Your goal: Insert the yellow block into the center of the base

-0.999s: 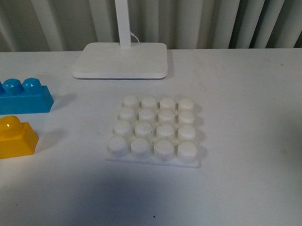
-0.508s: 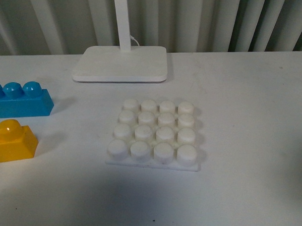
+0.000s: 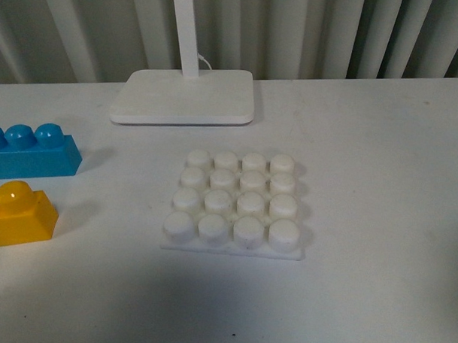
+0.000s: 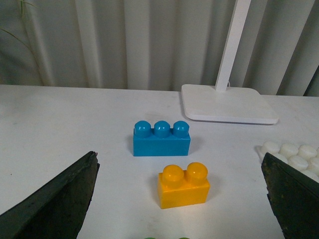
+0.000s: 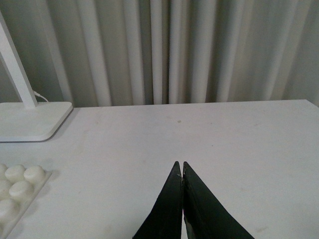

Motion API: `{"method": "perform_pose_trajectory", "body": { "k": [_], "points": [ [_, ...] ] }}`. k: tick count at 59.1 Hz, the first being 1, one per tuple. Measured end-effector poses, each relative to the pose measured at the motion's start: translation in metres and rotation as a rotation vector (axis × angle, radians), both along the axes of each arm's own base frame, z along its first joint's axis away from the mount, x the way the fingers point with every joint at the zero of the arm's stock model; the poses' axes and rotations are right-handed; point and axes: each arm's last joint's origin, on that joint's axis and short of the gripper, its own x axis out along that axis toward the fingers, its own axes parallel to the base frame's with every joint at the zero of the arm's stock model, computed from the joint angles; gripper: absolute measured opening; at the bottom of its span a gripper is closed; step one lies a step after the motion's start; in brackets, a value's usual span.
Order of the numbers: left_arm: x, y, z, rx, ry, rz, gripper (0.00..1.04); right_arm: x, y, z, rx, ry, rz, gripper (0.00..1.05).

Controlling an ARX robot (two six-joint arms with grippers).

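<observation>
Yellow block (image 3: 18, 216) upright, left of base (image 3: 232, 202) (apart).

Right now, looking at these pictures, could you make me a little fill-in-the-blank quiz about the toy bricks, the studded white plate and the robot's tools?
The yellow block has ___ studs on top.
The blue brick has ___ studs on top.
The base carries ___ round studs, with nothing on them.
The left tool is open, while the right tool is ___.
Missing words: two; three; sixteen; shut.
</observation>
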Motion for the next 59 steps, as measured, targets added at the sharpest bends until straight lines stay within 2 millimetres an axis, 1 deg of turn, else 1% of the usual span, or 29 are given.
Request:
{"method": "perform_pose_trajectory", "body": {
  "k": [17,21,24,39,53,57,59],
  "points": [
    [0.0,0.0,0.0,0.0,0.0,0.0,0.98,-0.005,0.0,-0.001,0.0,-0.004,0.0,0.01],
    [0.0,0.0,0.0,0.0,0.0,0.0,0.98,-0.012,0.0,-0.006,0.0,0.034,0.001,0.01],
    [0.0,0.0,0.0,0.0,0.0,0.0,0.98,-0.015,0.0,-0.003,0.0,0.0,0.001,0.01],
    [0.0,0.0,0.0,0.0,0.0,0.0,0.98,-0.015,0.0,-0.004,-0.002,0.002,0.001,0.02],
    [0.0,0.0,0.0,-0.008,0.007,-0.004,0.98,-0.015,0.0,-0.004,-0.002,0.002,0.001,0.46],
    [0.003,-0.002,0.0,-0.003,0.039,-0.04,0.98,-0.015,0.0,-0.004,-0.002,0.002,0.001,0.58],
    [0.005,-0.003,0.005,0.015,0.047,-0.073,0.98,-0.015,0.0,-0.004,-0.002,0.002,0.001,0.63]
  ]
}}
